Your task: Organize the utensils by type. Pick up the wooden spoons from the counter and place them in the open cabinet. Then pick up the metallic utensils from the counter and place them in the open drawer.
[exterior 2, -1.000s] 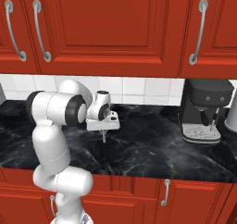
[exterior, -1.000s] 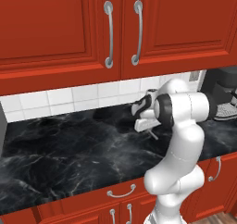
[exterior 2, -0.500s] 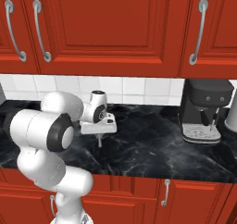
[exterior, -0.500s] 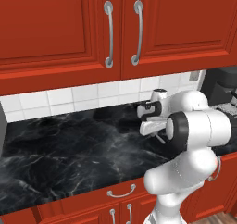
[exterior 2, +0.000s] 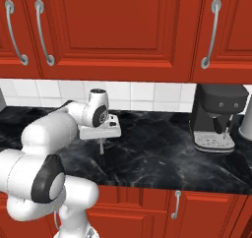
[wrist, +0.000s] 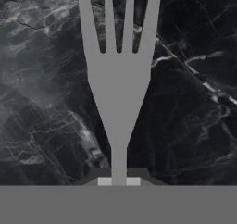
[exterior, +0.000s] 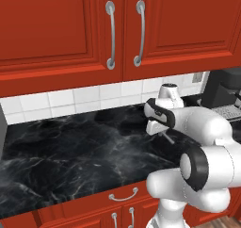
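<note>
A kitchen: red cabinets (exterior 2: pixel 113 30), black marble counter (exterior 2: pixel 162 153), coffee machine (exterior 2: pixel 216 116).

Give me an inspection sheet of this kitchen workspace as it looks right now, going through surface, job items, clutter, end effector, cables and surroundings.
Surface: black marble counter, bare where visible.
Job's things: one grey metal fork, held by its handle, tines pointing away from the hand, above the counter.
Clutter: nothing seen.
End effector: end effector shut on the fork, hanging above the counter.
Cables: nothing seen.
Surroundings: red upper cabinets with doors closed, white tile backsplash, coffee machine on the counter to the right, red lower drawers closed. The open cabinet and open drawer are not in view.
</note>
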